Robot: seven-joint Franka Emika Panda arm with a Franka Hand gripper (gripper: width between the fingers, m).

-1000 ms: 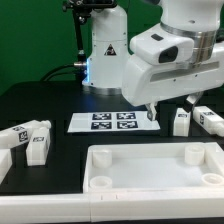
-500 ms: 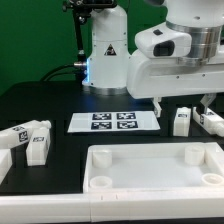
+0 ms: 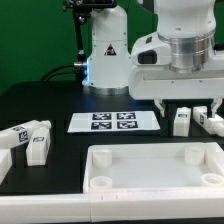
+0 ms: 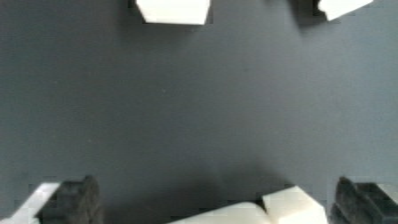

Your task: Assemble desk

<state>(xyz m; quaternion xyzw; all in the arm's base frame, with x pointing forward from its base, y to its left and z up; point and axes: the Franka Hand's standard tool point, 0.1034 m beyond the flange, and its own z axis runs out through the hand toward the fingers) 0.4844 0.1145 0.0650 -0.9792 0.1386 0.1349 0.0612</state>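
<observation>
The desk top (image 3: 155, 168) lies rim-up at the front of the table, with round sockets in its corners. Two tagged white legs (image 3: 181, 120) (image 3: 210, 120) lie on the exterior view's right. Three more legs (image 3: 38, 143) lie on its left. My gripper (image 3: 189, 106) hangs open and empty just above the two right legs, one finger on either side of them. In the wrist view the gripper (image 4: 217, 205) has dark fingers (image 4: 63, 205) far apart, and a white leg end (image 4: 294, 208) shows between them, nearer one finger.
The marker board (image 3: 113, 122) lies flat mid-table, left of the gripper in the exterior view. The robot base (image 3: 105, 50) stands behind it. Two white part ends (image 4: 173, 10) (image 4: 347, 8) show at the wrist view's far edge.
The gripper has moved toward the exterior view's right, from over the marker board's edge to above the two right legs. It has stayed open. No part has moved.
</observation>
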